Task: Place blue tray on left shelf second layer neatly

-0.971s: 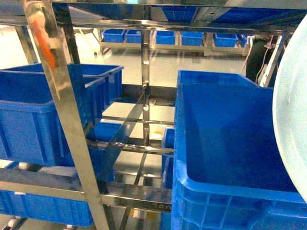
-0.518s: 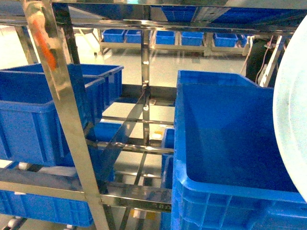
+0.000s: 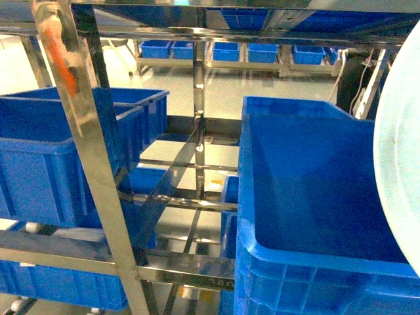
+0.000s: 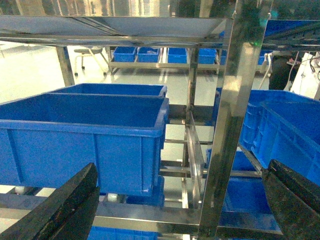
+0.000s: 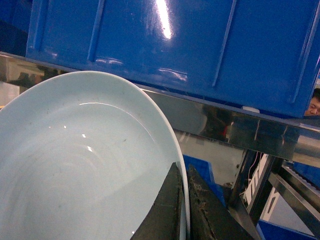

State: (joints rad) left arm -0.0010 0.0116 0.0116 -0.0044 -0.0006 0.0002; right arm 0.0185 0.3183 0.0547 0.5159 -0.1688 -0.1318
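The blue tray (image 5: pixel 75 165) is a pale, glossy round dish, held almost on edge. My right gripper (image 5: pixel 184 200) is shut on its rim, one finger inside the dish and one behind it. From the head camera only a slice of the tray (image 3: pixel 400 151) shows at the far right, above a large blue crate (image 3: pixel 308 197); the right gripper itself is out of sight there. The left shelf (image 3: pixel 85 151) is a shiny steel rack, and a crossbar of one layer (image 3: pixel 59 252) carries blue crates (image 3: pixel 52 151). My left gripper (image 4: pixel 177 205) is open and holds nothing, facing a steel post (image 4: pixel 230 125).
A royal-blue crate (image 5: pixel 175 45) hangs close above the tray on a steel rail (image 5: pixel 225 125). Two blue crates (image 4: pixel 85 135) fill the tier ahead of the left gripper. More crates (image 3: pixel 226 50) line a far rack across a pale floor (image 3: pixel 223 92).
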